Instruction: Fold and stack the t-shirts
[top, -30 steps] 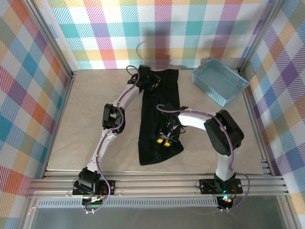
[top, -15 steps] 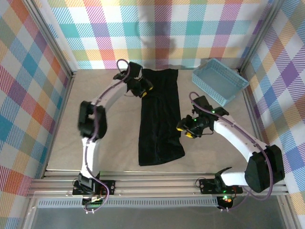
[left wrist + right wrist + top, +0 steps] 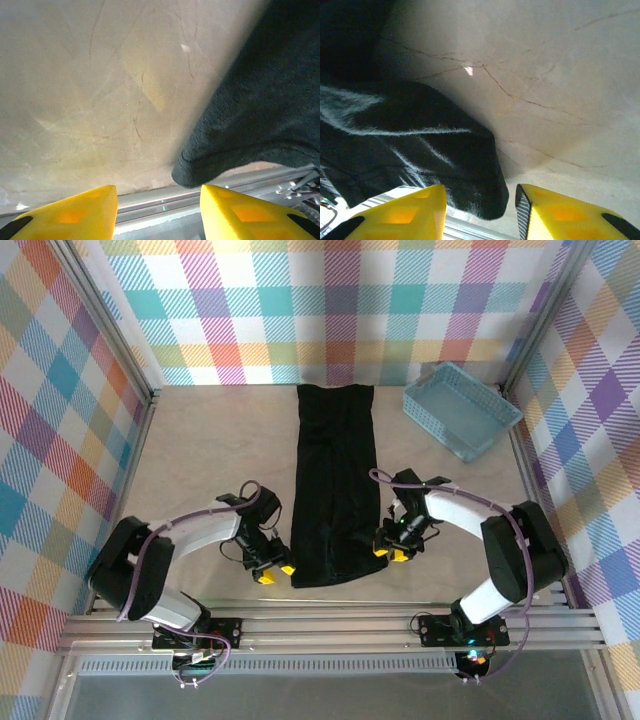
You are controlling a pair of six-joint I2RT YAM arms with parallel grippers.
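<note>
Looking from your left, the left end effector (image 3: 272, 568) sits low on the worktop (image 3: 190, 460), just beside the near left corner of the shirt (image 3: 335, 480). Its yellow fingers (image 3: 65, 215) stand wide apart with nothing between them, and the wrist view puts that rounded corner just ahead of the gap, which I take as lining up to pinch it. The shirt lies flat in the middle of the worktop as one long black strip, narrowed lengthwise and running from the far wall toward the near edge. It is plain and unprinted, and its near end spreads a little wider and looks slightly rumpled. On its other side your right end effector (image 3: 392, 548) is down at the near right corner, also wide, with the cloth corner reaching into the mouth of the gap but not clamped as far as I can tell. Matching corners suggest you mean to lift the near end and fold it toward the far end. The basket (image 3: 462, 410) stands well apart at the far right.
</note>
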